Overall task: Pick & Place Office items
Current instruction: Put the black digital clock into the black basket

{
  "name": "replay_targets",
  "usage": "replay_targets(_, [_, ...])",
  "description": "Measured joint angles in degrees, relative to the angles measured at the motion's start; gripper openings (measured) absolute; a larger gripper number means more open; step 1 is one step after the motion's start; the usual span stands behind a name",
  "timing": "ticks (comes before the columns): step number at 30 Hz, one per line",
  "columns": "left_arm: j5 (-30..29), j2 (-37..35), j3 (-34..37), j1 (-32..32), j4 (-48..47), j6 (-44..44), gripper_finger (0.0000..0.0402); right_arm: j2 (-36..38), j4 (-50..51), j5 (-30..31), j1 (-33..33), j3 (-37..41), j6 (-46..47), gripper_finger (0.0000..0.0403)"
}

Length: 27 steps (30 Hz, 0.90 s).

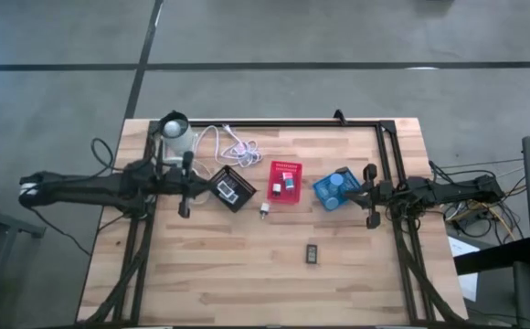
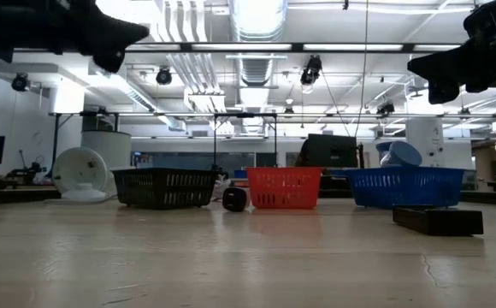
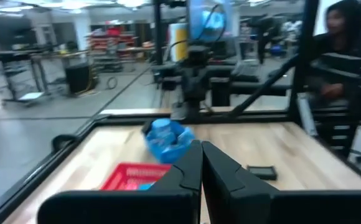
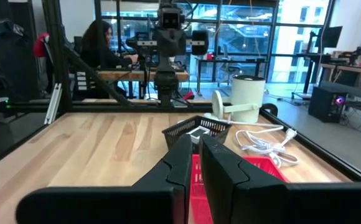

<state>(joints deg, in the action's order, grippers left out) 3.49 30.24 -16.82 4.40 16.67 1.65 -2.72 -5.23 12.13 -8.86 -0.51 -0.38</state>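
Observation:
Three mesh bins stand in a row at mid-table: a black bin (image 1: 231,189) with small pale and dark pieces, a red bin (image 1: 284,183) with teal and pink blocks, and a blue bin (image 1: 335,190) with pale-blue round pieces. A small black-and-white item (image 1: 265,210) lies on the wood in front of the red bin. A flat black block (image 1: 312,253) lies nearer the front edge. My left gripper (image 1: 206,185) hangs shut above the table beside the black bin's left side. My right gripper (image 1: 351,194) is shut just right of the blue bin. Both hold nothing.
A white lamp (image 1: 175,133) with its coiled white cable (image 1: 231,144) stands at the far left. A black frame rail (image 1: 292,122) runs along the far edge and down the right side. Bare wood (image 1: 210,274) lies toward the near edge. A person (image 4: 103,46) sits beyond the table.

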Motion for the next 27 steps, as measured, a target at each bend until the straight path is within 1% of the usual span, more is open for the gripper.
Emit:
replay_targets(3, [-1.9, -2.1, 2.1, 0.0, 0.0, 0.1, 0.0005, 0.0, 0.0, -0.1, 0.0, 0.0, 0.2, 0.0029])
replay_targets(9, [-1.9, -6.6, 5.1, 0.0, 0.2, -1.4, 0.0004, 0.0, 0.3, -0.1, 0.0, 0.0, 0.3, 0.0029])
replay_targets(12, [-3.1, -8.0, 6.6, 0.0, 0.5, -2.3, 0.0004, 0.0, 0.3, -0.2, 0.0, 0.0, 0.4, 0.0029])
replay_targets(21, [-3.6, -9.2, 11.3, 0.0, 4.5, -4.2, 0.0004, 0.0, 0.3, -0.2, 0.0, 0.0, 0.4, 0.0029])
replay_targets(27, [-3.6, -9.3, 16.3, 0.0, 11.3, -5.4, 0.0004, 0.0, 0.2, -0.2, 0.0, 0.0, 0.4, 0.0029])
